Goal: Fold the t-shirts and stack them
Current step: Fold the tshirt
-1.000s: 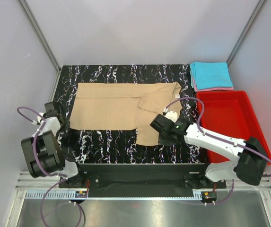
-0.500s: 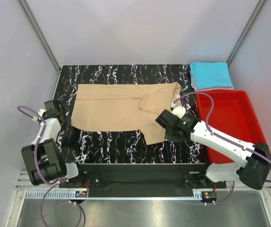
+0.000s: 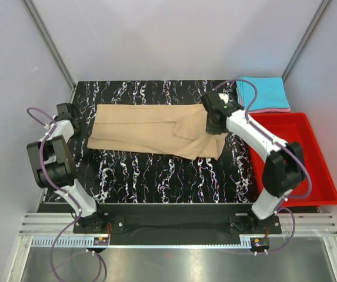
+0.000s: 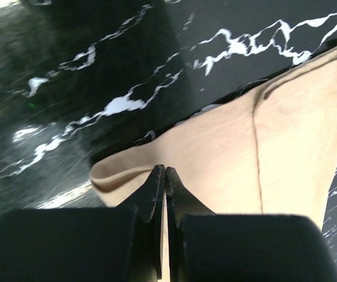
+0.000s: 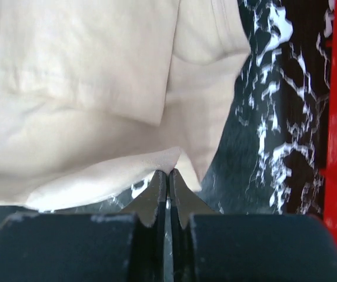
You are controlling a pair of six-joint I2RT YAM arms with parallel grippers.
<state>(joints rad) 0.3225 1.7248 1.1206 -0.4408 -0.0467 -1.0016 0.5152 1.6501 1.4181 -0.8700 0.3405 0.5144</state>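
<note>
Fingers (image 4: 154,191) of my left gripper (image 4: 164,170) were pinched tight on the left end of the tan t-shirt (image 3: 150,130), near the left edge of the counter (image 3: 156,173). My right gripper (image 5: 168,173) likewise nipped its right end. The shirt lay spread across the far half. One red bin (image 3: 297,170): right edge. One cyan t-shirt (image 3: 262,93), folded atop a pink t-shirt (image 3: 271,110): far right corner.

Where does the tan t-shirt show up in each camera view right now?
Top external: tan t-shirt spread across the middle of the black marbled tabletop.
Left wrist: lower right.
Right wrist: upper left, washed out pale.
Shared landmark: the black marbled tabletop under it.
</note>
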